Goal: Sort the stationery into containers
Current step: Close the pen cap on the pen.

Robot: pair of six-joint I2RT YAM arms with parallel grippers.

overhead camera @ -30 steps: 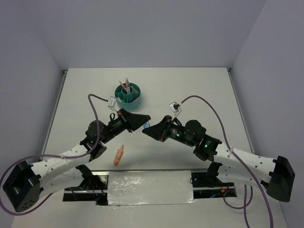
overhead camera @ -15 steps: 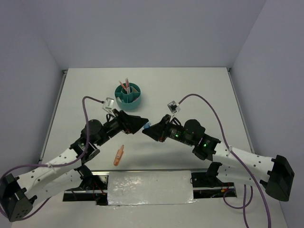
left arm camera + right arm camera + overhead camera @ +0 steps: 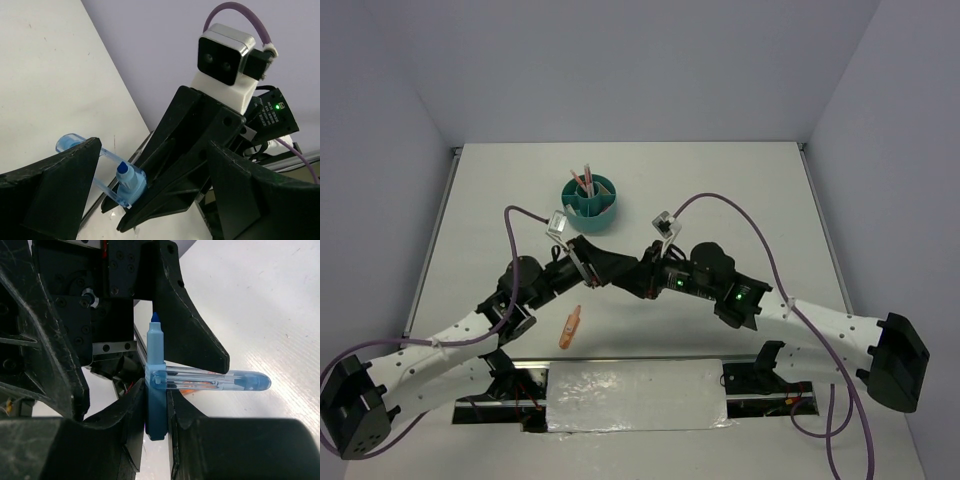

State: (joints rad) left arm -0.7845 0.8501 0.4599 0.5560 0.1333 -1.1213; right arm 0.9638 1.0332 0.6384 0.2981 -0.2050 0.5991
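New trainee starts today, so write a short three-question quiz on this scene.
1. True or false: the left gripper is open.
2. What does the right gripper hold? A an eraser; B a blue marker; C nothing.
3. Fill the gap: the orange marker lies on the ____, outside the cup.

Key: 1 true; 2 B; 3 table.
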